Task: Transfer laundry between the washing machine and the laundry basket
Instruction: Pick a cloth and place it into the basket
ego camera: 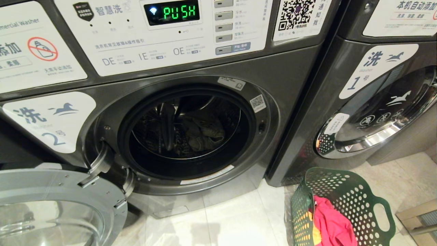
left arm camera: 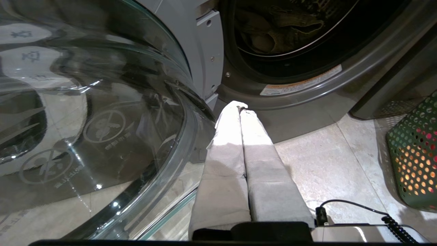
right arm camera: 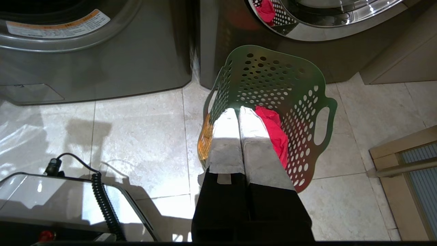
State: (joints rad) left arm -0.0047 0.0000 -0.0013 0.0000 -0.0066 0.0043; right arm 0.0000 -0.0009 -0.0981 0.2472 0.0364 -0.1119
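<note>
- Looking from the head camera, you see the washing machine with the number 2 on its white label, right in front of you.
- Its round door hangs wide open at the near left, so you can see right into the dark drum.
- A grey-green garment lies in a crumpled heap inside the drum, toward the back.
- The little screen at the top shows green letters that say PUSH.
- To the right stands the other washer, the one with the number 1. Its door is shut.
- The laundry basket is green with lots of round holes. It sits on the pale floor tiles at the near right, just in front of the number 1 washer.
- A red-pink garment lies inside the basket, and you can see something yellow through the holes beside it.
- Your left gripper is low down, between the open glass door and the front of the number 2 washer. Its fingers are pressed tight together with nothing in them.
- Your right gripper is over the basket, near the red-pink garment. Its fingers are squeezed together too, and they hold nothing.
</note>
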